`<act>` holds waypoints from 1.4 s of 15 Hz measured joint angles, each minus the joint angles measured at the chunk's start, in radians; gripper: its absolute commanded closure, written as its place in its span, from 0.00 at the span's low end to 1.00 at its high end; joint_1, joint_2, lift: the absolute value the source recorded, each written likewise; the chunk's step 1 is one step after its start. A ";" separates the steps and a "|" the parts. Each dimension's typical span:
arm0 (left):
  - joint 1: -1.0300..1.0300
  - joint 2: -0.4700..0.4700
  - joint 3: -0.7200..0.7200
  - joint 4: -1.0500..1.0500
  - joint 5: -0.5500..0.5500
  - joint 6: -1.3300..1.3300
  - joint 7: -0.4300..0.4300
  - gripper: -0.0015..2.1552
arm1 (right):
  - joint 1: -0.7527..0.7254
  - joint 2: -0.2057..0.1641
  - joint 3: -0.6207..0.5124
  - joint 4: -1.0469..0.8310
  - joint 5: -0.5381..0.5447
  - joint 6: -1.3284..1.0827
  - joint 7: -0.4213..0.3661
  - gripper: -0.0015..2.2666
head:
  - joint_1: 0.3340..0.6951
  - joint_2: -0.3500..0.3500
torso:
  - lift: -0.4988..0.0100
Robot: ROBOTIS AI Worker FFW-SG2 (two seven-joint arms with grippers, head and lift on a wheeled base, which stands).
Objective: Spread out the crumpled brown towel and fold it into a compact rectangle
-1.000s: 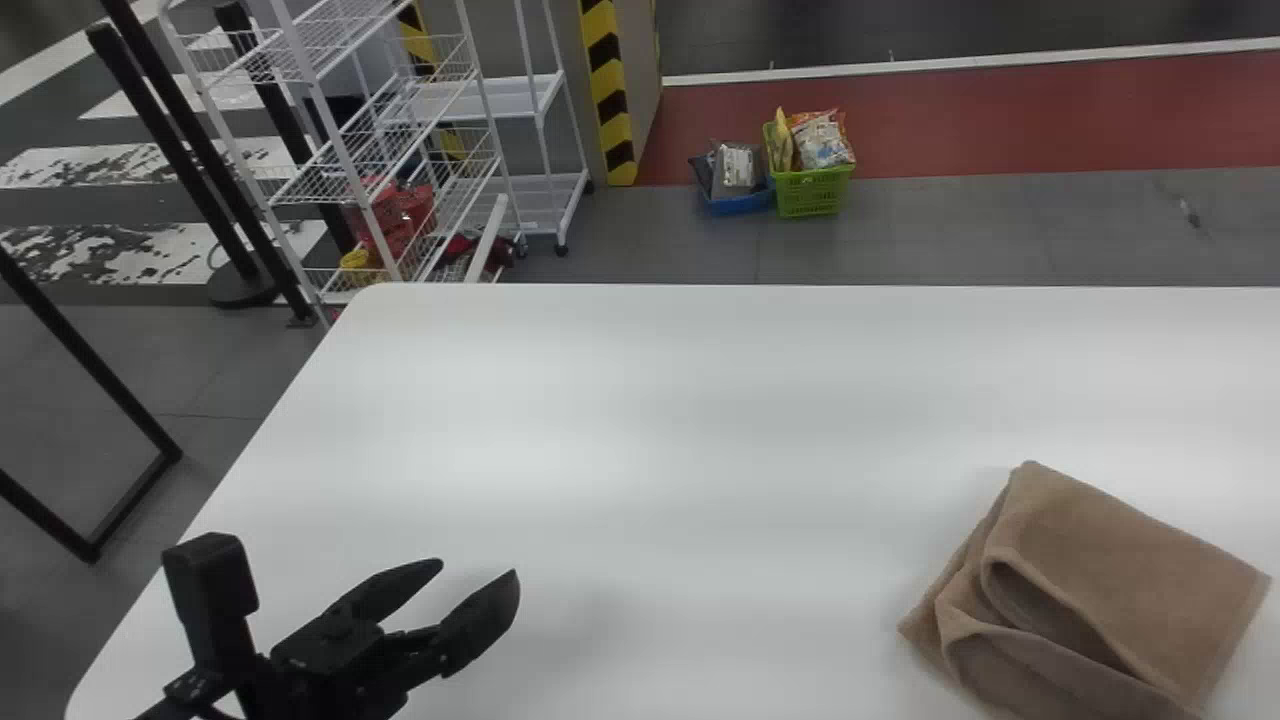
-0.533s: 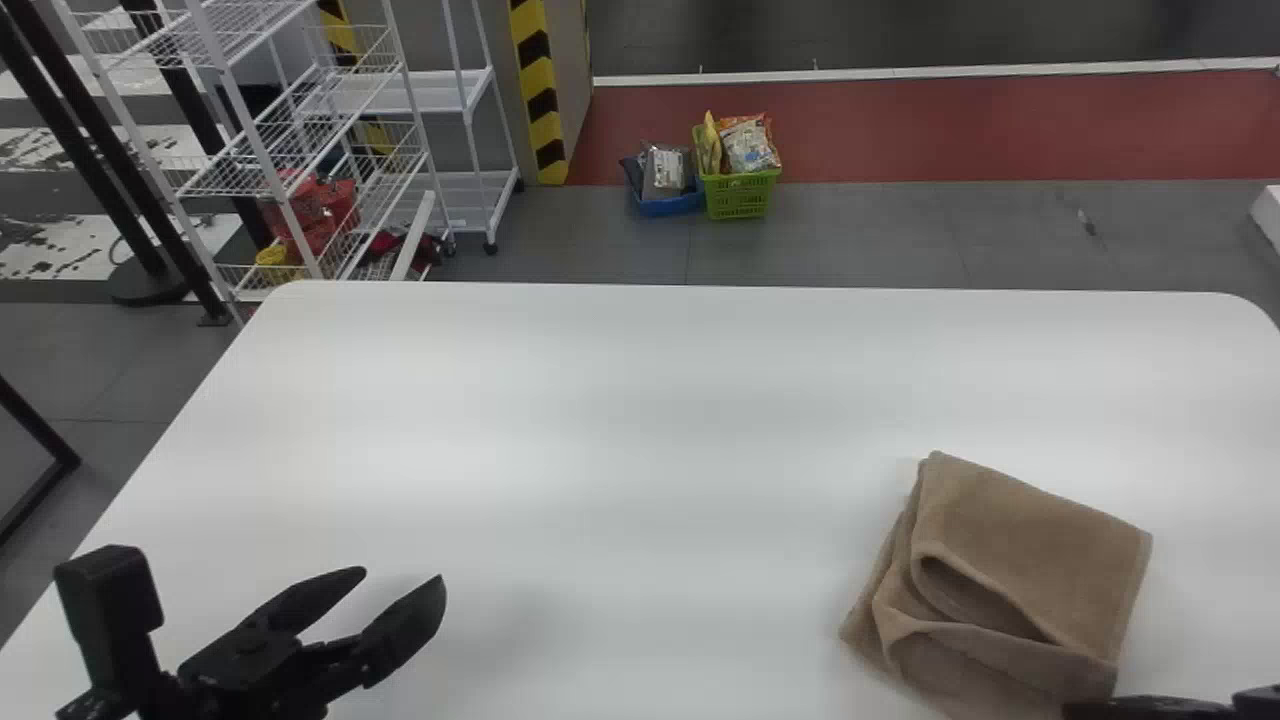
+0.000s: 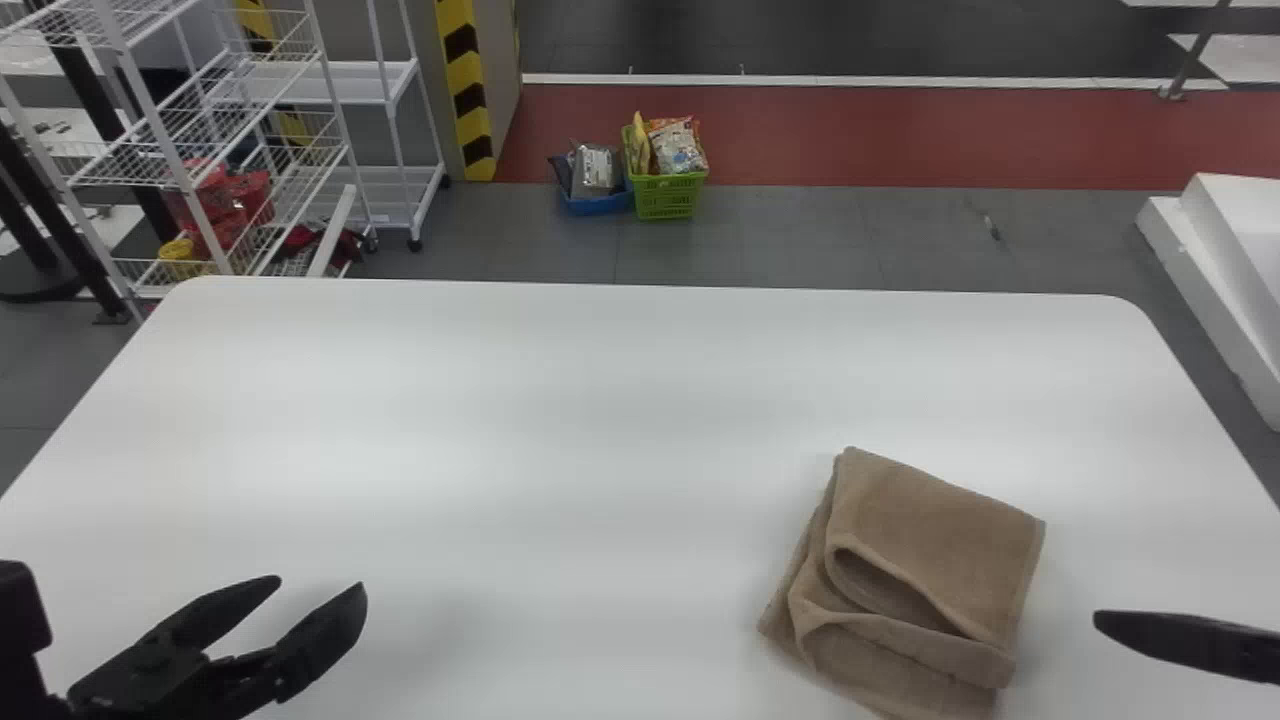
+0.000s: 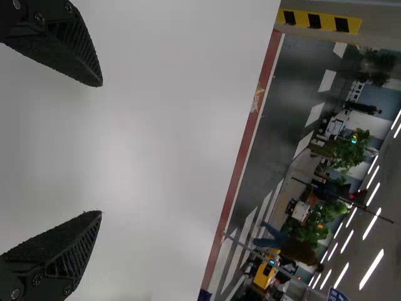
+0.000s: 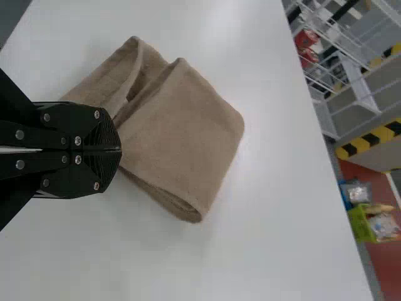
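Leftward first: left gripper [image 3: 322, 584] over the near-left part of the white table [image 3: 560, 400], fingers spread wide, nothing between them. Well apart from the cloth; a broad stretch of tabletop separates the two.

Next, right of centre, near side: brown towel [image 3: 940, 550], loosely doubled, askew to the table edge. Flat panel on its far-right part; rumpled layers and a pocket-like gap toward near left. Long axis, as I judge it, runs far to near, but the near end is cut off in the head view.

Far right: right gripper [image 5: 120, 150], fingers together, no cloth gripped, just beside the towel's right side. Clearly the nearer hand. Towel lies to its left, so a first pull would want a short leftward reach and parted fingers.
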 measured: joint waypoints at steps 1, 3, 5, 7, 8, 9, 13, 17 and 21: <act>-0.001 0.000 -0.007 -0.002 -0.004 0.000 0.001 0.04 | -0.017 0.000 -0.028 0.011 -0.010 0.000 0.000 0.76 | 1.00 0.37 | 0.73; -0.001 0.000 -0.018 -0.009 -0.009 0.000 0.001 0.04 | -0.068 -0.002 -0.045 0.066 -0.006 0.000 0.000 0.76 | 1.00 0.34 | 0.73; 0.003 0.000 -0.017 -0.017 -0.010 0.000 -0.001 0.04 | -0.112 -0.003 -0.016 0.131 0.028 0.000 0.000 0.76 | 1.00 0.33 | 0.73; 0.006 0.000 -0.007 -0.020 -0.010 0.000 -0.006 0.04 | -0.166 -0.003 0.015 0.214 0.075 0.000 0.000 0.76 | 1.00 0.34 | 0.73; 0.008 0.000 -0.004 -0.020 -0.010 0.000 -0.008 0.04 | -0.192 -0.005 0.018 0.253 0.091 0.000 0.000 0.76 | 1.00 0.33 | 0.73; 0.008 0.000 -0.002 -0.020 -0.009 0.000 -0.009 0.04 | -0.217 -0.009 0.021 0.293 0.107 0.000 0.000 0.76 | 1.00 0.33 | 0.73; 0.009 0.000 0.007 -0.020 -0.004 0.000 -0.010 0.04 | -0.278 -0.022 0.049 0.419 0.162 0.000 -0.025 0.76 | 1.00 0.30 | 0.73; 0.009 0.000 0.014 -0.018 -0.002 0.000 -0.011 0.04 | -0.329 -0.007 0.119 0.515 0.170 0.000 -0.084 0.76 | 1.00 0.34 | 0.73; 0.011 0.000 0.024 -0.016 0.002 0.000 -0.012 0.04 | -0.366 0.037 0.178 0.539 0.170 0.000 -0.095 0.76 | 1.00 0.42 | 0.73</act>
